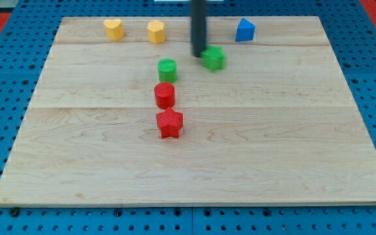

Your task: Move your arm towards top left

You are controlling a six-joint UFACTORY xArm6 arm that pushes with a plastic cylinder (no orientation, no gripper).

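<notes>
my tip (199, 55) touches the green block (213, 58) (yellow hexagon (156, 31) up-left).

My tip (199, 55) sits just left of the blurred green block (213, 58). Up-left, the yellow hexagonal block (156, 31) and yellow heart-shaped block (113, 29) stand out of my way; bare wooden board (83, 72) lies below them.

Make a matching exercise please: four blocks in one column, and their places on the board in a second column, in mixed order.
Things:
1. blue block
2. red star
3. yellow heart
4. green block beside my tip

Places:
A. nearest the view's bottom
B. farthest to the view's left
C. farthest to the view's right
D. just right of the rod's end

Pairs: 1-C, 2-A, 3-B, 4-D
</notes>
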